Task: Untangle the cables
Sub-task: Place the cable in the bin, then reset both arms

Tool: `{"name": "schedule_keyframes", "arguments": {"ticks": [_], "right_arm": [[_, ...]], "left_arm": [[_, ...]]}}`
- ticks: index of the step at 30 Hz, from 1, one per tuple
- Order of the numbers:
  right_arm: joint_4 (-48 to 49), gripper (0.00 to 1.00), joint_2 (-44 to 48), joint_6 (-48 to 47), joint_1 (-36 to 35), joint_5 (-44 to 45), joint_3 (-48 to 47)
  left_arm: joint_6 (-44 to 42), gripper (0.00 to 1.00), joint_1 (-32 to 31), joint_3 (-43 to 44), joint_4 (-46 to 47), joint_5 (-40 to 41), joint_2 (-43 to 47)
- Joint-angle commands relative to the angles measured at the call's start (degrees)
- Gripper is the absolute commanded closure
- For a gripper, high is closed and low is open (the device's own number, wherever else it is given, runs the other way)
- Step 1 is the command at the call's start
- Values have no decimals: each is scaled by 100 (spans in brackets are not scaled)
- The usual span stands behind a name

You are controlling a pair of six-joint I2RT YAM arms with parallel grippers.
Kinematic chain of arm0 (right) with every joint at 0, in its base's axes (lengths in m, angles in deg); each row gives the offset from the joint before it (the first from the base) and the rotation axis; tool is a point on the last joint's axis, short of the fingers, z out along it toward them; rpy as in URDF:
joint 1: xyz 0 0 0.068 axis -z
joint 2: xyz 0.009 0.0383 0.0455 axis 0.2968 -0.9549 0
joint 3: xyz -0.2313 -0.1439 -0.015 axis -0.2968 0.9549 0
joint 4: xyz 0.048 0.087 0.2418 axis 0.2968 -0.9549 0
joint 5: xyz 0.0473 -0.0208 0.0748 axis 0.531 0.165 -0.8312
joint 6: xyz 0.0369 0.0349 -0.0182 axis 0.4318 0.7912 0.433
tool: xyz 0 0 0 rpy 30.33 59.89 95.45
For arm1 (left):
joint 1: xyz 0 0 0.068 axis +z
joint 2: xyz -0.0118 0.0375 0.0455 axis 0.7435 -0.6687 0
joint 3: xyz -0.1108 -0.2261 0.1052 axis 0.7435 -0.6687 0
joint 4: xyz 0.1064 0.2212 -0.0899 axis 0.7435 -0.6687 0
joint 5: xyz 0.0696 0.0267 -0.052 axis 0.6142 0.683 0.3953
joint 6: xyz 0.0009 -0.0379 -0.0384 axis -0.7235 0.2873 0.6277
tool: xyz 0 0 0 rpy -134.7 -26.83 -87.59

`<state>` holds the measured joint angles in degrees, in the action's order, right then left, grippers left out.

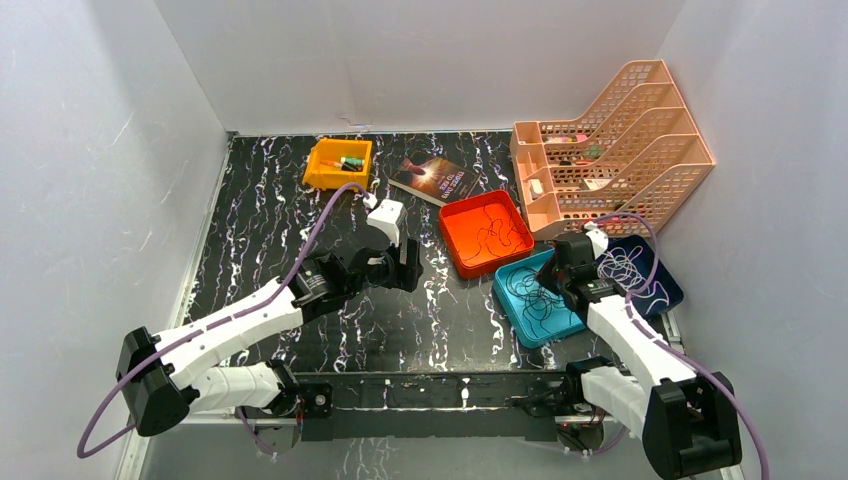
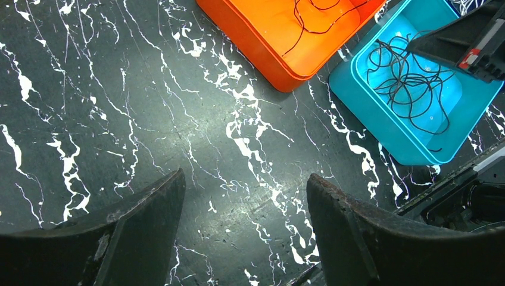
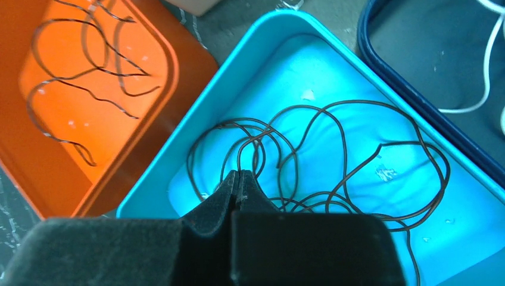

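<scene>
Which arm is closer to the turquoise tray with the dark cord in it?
Right. The right fingers are shut over the turquoise tray, at the dark cord; the left fingers hang open over the table, left of the orange tray.

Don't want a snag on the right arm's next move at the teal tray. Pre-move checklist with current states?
1. Right tool shut, tips down inside the teal tray: ok.
2. Strand of the dark cable pinched between those tips: cannot tell, the tips hide the contact.
3. Dark cable free of crossings: not ok, its loops overlap.
4. Left tool open over bare tabletop, clear of the trays: ok.
5. Thin cable in the orange tray separate from the teal tray's: ok.
</scene>
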<state>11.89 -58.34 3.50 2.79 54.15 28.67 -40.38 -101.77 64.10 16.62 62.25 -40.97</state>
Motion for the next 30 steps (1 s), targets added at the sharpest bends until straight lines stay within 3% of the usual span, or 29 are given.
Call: {"name": "schedule_keyframes", "arguments": {"ticks": [1, 12, 16, 21, 30], "right_arm": [[60, 100, -257, 173, 22, 202, 93], [336, 99, -513, -59, 16, 107, -52], [198, 90, -171, -58, 15, 162, -125], [60, 65, 268, -84, 17, 200, -265], [-401, 54, 710, -322, 18, 232, -834]], "left_arm": [[-2, 27, 22, -14, 52, -72, -2], [-27, 27, 23, -2, 45, -51, 26], [-36, 27, 24, 7, 50, -50, -7], [-45, 27, 25, 25, 45, -35, -68], [-59, 26, 21, -105, 82, 52, 31]]}}
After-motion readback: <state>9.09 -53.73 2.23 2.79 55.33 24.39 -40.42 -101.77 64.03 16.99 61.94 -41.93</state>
